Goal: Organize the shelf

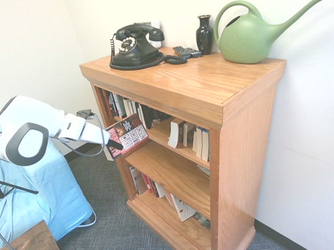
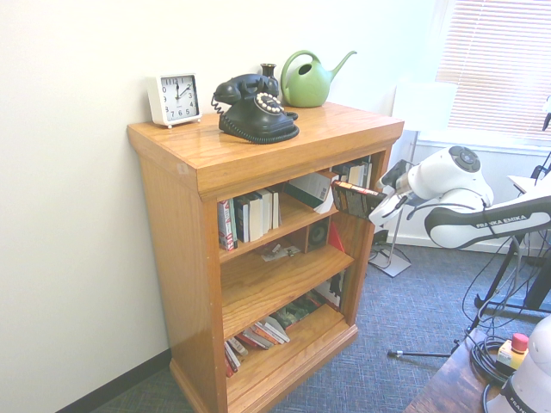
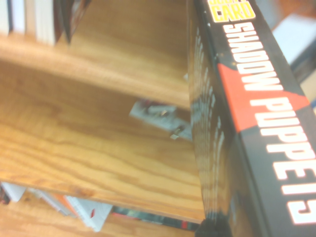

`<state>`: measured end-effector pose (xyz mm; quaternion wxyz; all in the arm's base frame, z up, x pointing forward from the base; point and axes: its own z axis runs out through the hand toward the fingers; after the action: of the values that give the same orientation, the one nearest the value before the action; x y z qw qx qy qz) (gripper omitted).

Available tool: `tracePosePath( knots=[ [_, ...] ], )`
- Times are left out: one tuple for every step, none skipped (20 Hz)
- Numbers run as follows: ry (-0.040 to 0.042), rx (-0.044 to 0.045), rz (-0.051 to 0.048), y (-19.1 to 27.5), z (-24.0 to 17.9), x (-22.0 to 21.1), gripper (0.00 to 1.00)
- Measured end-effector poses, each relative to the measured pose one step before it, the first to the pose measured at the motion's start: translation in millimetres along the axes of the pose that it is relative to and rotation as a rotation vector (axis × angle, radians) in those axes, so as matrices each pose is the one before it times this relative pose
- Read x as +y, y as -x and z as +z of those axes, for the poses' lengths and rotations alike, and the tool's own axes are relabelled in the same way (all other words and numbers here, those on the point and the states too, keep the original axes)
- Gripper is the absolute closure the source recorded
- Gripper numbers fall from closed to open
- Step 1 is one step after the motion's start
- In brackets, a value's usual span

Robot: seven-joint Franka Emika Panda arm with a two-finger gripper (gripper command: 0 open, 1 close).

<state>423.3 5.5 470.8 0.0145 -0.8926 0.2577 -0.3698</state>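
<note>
The shelf (image 1: 185,87) is an orange-brown oak bookcase with three open tiers, standing against a white wall. My gripper (image 1: 116,144) is shut on a dark paperback book (image 1: 127,133) with red and white cover print. It holds the book tilted just outside the front of the top tier, at the end nearest the arm. From the other side, the gripper (image 2: 372,200) and book (image 2: 351,193) hang by the shelf (image 2: 172,258) at that same end. In the wrist view the book's spine (image 3: 256,113) reads "SHADOW PUPPETS" over the middle board (image 3: 89,143).
A black dial phone (image 1: 135,47), dark vase (image 1: 204,34), green watering can (image 1: 249,37) and white clock (image 2: 174,98) stand on top. Upright books (image 1: 196,140) fill parts of the top tier and leaning books (image 1: 170,199) the bottom one. A small clear plastic bag of bits lies on the middle board.
</note>
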Motion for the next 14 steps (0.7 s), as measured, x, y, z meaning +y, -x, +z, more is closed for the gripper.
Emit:
tracePosePath(
  knots=[
    [-0.00332,-0.00545,-0.00795,-1.19,6.24,-4.86,1.0],
    [-0.00398,-0.00663,-0.00651,-1.39,4.95,-5.33,1.0],
    [-0.00471,-0.00577,-0.0037,-1.7,4.71,-4.52,1.0],
    [-0.00752,-0.00228,-0.00172,-2.09,4.31,-4.45,1.0],
    [-0.00774,-0.00359,-0.00163,-0.99,4.78,-4.49,1.0],
    [-0.00721,-0.00549,-0.00159,-1.07,5.76,-4.36,1.0],
    [-0.00901,-0.0063,0.00155,-0.2,6.11,-4.14,1.0],
    [-0.00713,-0.01279,0.00493,0.62,7.48,-4.08,1.0],
    [-0.00901,-0.01256,0.00476,0.85,7.39,-4.81,1.0],
    [-0.01251,-0.01035,0.00644,0.58,7.22,-5.88,1.0],
    [-0.0143,-0.00787,0.00731,-0.47,6.16,-6.39,1.0],
    [-0.01064,-0.00718,0.0078,-1.19,5.46,-5.58,1.0],
    [-0.00934,-0.0078,0.01024,-1.59,5.12,-5.51,1.0],
    [-0.0103,-0.00725,0.01564,-2.01,4.08,-5.25,1.0]
  ],
)
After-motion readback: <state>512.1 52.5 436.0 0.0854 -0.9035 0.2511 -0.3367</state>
